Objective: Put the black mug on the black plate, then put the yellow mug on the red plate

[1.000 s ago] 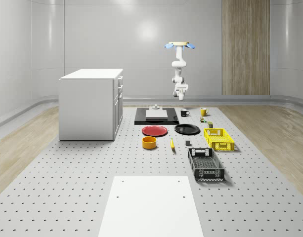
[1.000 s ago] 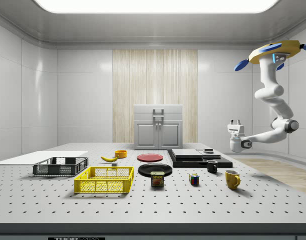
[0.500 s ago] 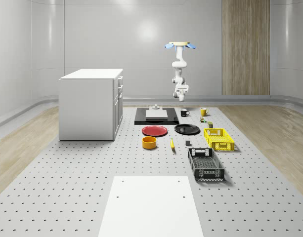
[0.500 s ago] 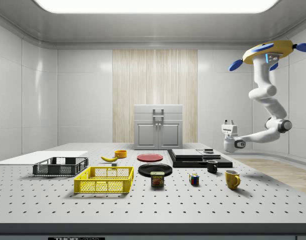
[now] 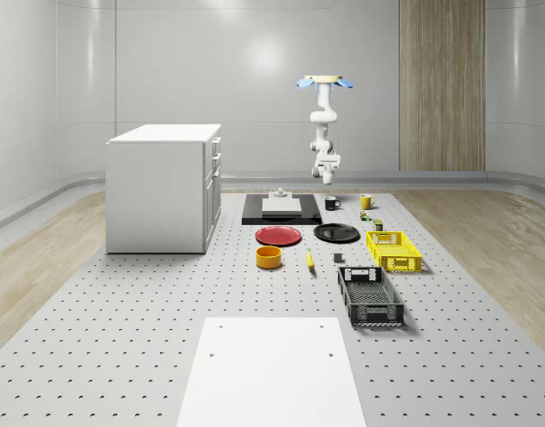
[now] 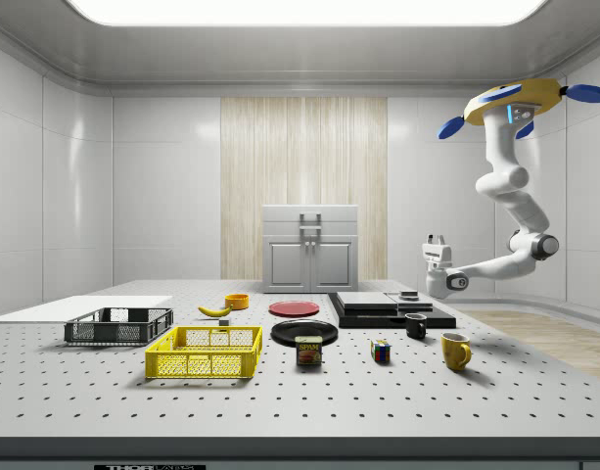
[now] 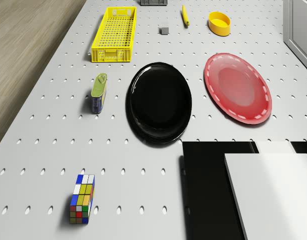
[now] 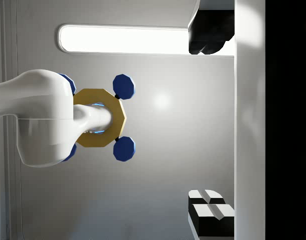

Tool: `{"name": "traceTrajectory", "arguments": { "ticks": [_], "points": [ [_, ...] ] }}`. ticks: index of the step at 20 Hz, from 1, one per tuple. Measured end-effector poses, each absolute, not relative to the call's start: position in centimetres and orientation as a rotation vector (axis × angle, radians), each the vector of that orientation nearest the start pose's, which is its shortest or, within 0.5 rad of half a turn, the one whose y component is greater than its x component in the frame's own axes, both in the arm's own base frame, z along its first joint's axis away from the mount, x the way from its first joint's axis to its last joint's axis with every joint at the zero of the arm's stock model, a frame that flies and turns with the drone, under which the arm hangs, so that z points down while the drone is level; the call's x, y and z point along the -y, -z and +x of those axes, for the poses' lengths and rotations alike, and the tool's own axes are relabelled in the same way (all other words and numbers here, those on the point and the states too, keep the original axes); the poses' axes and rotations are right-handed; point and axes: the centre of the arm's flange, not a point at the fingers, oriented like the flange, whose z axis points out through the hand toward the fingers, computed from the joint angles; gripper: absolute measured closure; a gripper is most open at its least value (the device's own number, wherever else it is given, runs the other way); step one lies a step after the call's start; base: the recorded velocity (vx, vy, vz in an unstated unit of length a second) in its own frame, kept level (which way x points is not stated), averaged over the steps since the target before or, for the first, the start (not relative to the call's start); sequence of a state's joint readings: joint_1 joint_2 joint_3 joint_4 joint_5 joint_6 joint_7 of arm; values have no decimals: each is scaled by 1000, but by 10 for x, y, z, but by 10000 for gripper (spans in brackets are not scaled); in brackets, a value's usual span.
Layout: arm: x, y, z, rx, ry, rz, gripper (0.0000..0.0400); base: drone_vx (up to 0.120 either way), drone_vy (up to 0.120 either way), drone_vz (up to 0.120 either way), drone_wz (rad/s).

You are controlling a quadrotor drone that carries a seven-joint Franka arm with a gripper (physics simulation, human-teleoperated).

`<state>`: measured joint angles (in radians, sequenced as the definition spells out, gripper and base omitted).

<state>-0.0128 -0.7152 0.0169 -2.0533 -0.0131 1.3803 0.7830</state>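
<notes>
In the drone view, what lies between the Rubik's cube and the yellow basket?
The tin can standing upright sits between the multicoloured Rubik's cube and the yellow mesh basket.

Bright, even light pours from a long white ceiling panel [image 6: 304, 10], glowing softly on the pale back wall [image 5: 268, 58]. On the grey perforated table [image 7: 53, 150], shadows are short and soft. The glossy black round plate [image 7: 159, 102] carries faint sheen; everything renders crisp.
</notes>
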Motion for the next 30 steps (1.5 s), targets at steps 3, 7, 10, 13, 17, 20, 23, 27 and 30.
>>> {"name": "traceTrajectory", "arguments": {
  "ticks": [3, 7, 10, 13, 17, 20, 23, 27, 30],
  "points": [
    [-4, -691, 302, -1210, 89, -2919, 0, 120, 0, 0, 0],
    [-8, -691, 302, -1223, 118, -2950, 0, 120, 0, 0, 0],
    [-13, -690, 301, -1241, 155, -2992, 0, 107, 0, 0, 0],
    [-21, -689, 301, -1270, 217, -3061, 0, 0, 0, 0, 0],
    [-41, -682, 301, -1339, 373, -3221, 0, 0, 0, -60, 0],
    [-63, -669, 301, -1422, 598, -3416, 0, 0, 0, -120, 0],
    [-87, -639, 302, -1533, 1005, -3668, 0, 0, 0, -120, 0],
    [-97, -574, 304, -1647, 2027, -3895, 0, 0, 0, -120, 0],
    [-78, -531, 306, -1571, 3159, -3648, 0, 0, 0, -120, 0]
  ]
}}
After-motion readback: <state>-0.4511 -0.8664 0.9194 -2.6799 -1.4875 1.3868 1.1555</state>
